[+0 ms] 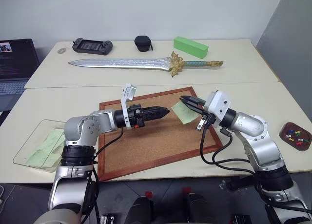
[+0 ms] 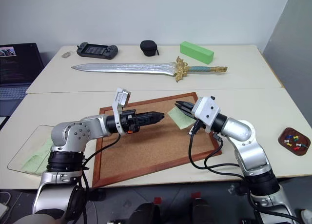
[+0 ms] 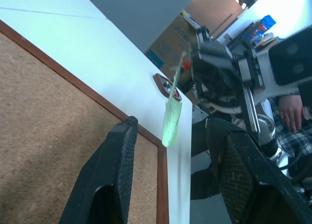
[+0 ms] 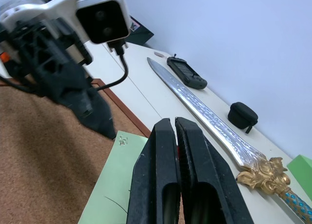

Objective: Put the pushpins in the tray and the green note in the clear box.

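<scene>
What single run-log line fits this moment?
right gripper: shut on green note above corkboard | left gripper: open, facing note | pushpins in tray

Green note (image 1: 185,112): pale green paper slip, lifted clear of the corkboard (image 1: 156,136) at its far right corner, hanging on a slant. Pushpins (image 1: 295,134): red, blue, green and yellow heads, gathered in the tray. Tray (image 1: 286,128): dark reddish-brown, right of the corkboard. Clear box (image 1: 27,145): transparent, left of the corkboard, pale green papers inside.
</scene>
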You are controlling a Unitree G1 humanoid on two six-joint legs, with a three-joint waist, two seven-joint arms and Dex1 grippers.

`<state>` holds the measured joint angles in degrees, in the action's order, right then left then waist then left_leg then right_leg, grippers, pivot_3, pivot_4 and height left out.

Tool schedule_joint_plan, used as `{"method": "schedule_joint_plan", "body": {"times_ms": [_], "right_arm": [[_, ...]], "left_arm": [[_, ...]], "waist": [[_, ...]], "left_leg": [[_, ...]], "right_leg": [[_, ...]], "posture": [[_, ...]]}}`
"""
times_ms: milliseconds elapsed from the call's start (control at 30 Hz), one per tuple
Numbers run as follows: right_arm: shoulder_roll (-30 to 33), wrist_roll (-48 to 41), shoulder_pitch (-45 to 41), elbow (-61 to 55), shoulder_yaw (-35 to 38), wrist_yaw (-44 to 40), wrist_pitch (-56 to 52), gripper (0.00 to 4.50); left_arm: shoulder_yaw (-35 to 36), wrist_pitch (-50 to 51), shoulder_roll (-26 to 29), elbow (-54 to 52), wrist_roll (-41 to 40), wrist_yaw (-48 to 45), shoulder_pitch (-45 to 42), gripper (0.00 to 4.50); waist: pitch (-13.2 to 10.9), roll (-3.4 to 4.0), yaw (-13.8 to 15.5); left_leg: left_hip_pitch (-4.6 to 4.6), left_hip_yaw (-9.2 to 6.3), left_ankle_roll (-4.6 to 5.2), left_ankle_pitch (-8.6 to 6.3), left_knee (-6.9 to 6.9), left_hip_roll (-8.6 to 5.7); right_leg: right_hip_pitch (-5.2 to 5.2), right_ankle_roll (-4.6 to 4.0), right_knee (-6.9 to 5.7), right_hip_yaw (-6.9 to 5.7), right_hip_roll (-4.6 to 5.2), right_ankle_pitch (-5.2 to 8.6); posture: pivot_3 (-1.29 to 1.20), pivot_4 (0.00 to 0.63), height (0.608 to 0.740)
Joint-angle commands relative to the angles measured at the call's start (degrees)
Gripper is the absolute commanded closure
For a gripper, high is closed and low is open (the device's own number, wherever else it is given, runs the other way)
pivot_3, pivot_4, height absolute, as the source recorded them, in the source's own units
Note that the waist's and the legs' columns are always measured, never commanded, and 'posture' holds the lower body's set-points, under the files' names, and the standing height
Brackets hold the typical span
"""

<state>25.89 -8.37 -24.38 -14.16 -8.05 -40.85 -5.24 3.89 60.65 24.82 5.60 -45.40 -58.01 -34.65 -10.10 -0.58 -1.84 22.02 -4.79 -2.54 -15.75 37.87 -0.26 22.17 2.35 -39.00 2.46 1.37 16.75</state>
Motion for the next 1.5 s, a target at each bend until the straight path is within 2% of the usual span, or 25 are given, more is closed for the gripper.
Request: {"method": "schedule_joint_plan", "body": {"times_ms": [33,433,633,733,1067,1300,1500], "right_arm": [[-0.8,-1.7,-1.8,-4.0,1.1,0.8,-1.3,4.5],[-2.9,-1.9,-2.4,-6.3,-0.3,1.4,-4.2,4.5],[-3.2,-1.8,-2.3,-6.3,-0.4,1.5,-4.2,4.5],[-3.3,-1.6,-2.2,-6.0,-0.5,1.5,-3.9,4.5],[-3.6,-1.3,-2.2,-5.3,-0.9,1.3,-3.4,4.5],[-3.7,-1.3,-1.9,-5.6,-1.2,1.2,-3.4,4.5],[-3.6,-1.5,-2.2,-6.9,-0.9,1.5,-4.2,4.5]], "left_arm": [[-0.9,-2.0,-1.2,-2.0,-0.4,-0.6,-0.4,2.14],[-2.8,-7.2,-5.8,3.5,2.1,-0.7,-4.6,2.14],[-2.6,-7.6,-6.0,4.7,2.4,-0.9,-5.4,2.14],[-3.2,-6.5,-5.0,3.4,2.0,-2.1,-4.3,2.48],[-2.2,-6.6,-5.0,4.3,1.9,-1.3,-4.7,4.44],[-2.4,-6.4,-5.5,4.2,2.3,-0.1,-4.9,4.49],[0.7,0.6,-6.2,8.0,-0.1,4.3,-5.4,4.49]], "waist": [[0.0,0.0,0.0],[0.0,0.0,0.0],[0.0,0.0,-0.1],[0.0,0.0,-0.1],[0.0,0.0,0.0],[0.0,0.0,0.0],[0.0,0.0,-0.1]], "left_leg": [[0.0,0.0,0.01,-0.01,0.0,0.0],[0.0,0.02,0.03,-0.02,0.01,-0.06],[0.01,0.01,0.03,-0.02,0.0,-0.06],[0.01,0.0,0.02,-0.01,0.0,-0.06],[0.01,0.0,0.02,-0.01,0.0,-0.05],[0.01,0.0,0.03,-0.02,0.0,-0.05],[0.01,0.0,0.05,-0.03,0.01,-0.06]], "right_leg": [[0.0,0.0,0.0,0.0,0.0,0.0],[0.0,0.0,0.0,-0.01,-0.02,0.0],[0.02,0.0,0.0,-0.01,-0.03,0.0],[0.02,0.0,0.0,-0.02,-0.03,0.0],[0.02,0.0,0.0,-0.01,-0.03,0.0],[0.02,0.0,0.0,-0.01,-0.03,0.0],[0.02,0.0,0.0,-0.02,-0.03,0.0]], "posture": [[0.0,0.15,0.74],[0.0,0.15,0.74],[0.0,0.15,0.74],[0.0,0.15,0.74],[0.0,0.15,0.74],[0.0,0.15,0.74],[0.0,0.15,0.74]]}}
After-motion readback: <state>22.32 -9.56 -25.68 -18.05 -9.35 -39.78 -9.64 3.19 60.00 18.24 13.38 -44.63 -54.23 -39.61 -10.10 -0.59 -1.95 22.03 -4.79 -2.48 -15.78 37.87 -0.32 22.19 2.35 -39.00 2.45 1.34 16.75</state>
